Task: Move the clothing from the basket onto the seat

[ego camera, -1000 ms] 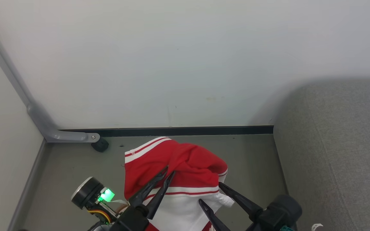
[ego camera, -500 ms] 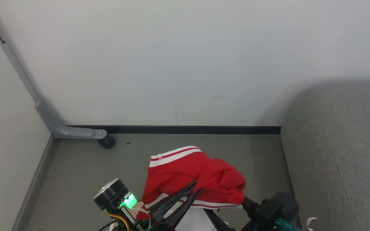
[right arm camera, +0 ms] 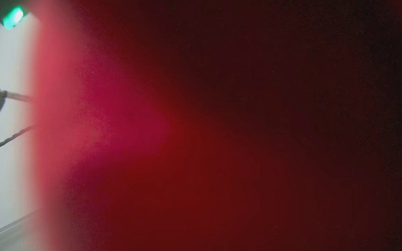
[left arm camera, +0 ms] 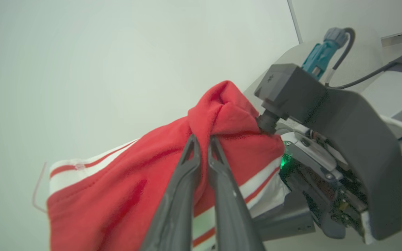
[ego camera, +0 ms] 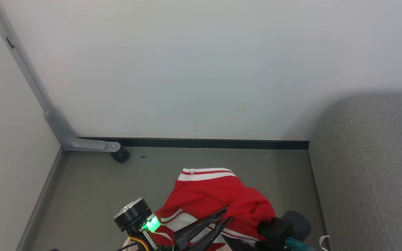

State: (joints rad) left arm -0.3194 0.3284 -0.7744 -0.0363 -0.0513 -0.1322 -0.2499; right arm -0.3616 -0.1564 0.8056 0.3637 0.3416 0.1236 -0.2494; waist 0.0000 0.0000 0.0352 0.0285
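Head view first: the red-and-white clothing (ego camera: pixel 218 195) is bunched low in the middle, and it looks lifted clear of the grey floor (ego camera: pixel 92 195). It is not on the seat (ego camera: pixel 368 167), which waits off to the right. The left gripper (ego camera: pixel 228 214) comes up from below, its jaws nipped together on a fold of red cloth. The right gripper (ego camera: pixel 283 228) sits just beside the bundle with its fingers buried under fabric, so I cannot tell how its jaws stand.

Over to the left wrist view: the left gripper (left arm camera: pixel 201 141) has its jaws pinched shut on a twist of the clothing (left arm camera: pixel 127 195), with the striped hem trailing away against the pale wall (left arm camera: pixel 82 69). The right gripper (left arm camera: pixel 326 115) shows its dark body pressed against the far side of the bundle.

Right wrist view: the clothing (right arm camera: pixel 222 139) lies right over the lens as a red blur, and no jaws can be read here.

My call is that this is the hand-over step. The garment is out and in hand. The next move calls for the right gripper to close on the cloth and the left to let go, and only then a swing to the right until the bundle hangs well over the cushion, not its edge, and then a clean release.
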